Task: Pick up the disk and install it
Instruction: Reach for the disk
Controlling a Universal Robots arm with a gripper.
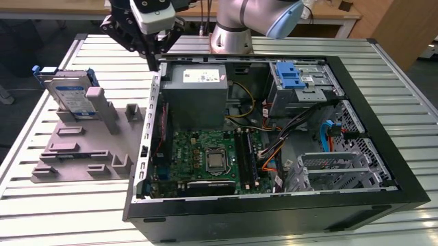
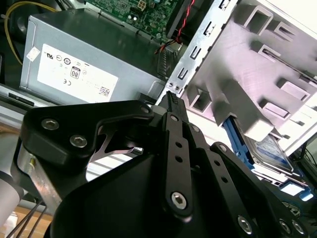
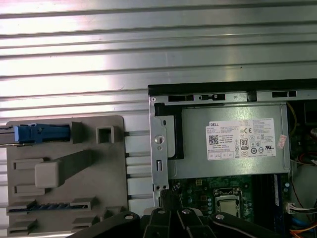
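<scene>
A ribbed aluminium table carries an open black computer case and a grey moulded fixture. The flat silver-grey, blue-framed disk stands on edge in the fixture, at nine o'clock from the case, apparently presented for grasping. The black gripper hangs at two o'clock from the disk, fingers closed together, holding nothing.

The disk is slightly masked in the exterior view, a little of its right edge lost behind a post of the grey holder. In the second wrist view most of it is covered by that holder and the gripper. The arm is cropped by the exterior view's top edge.
</scene>
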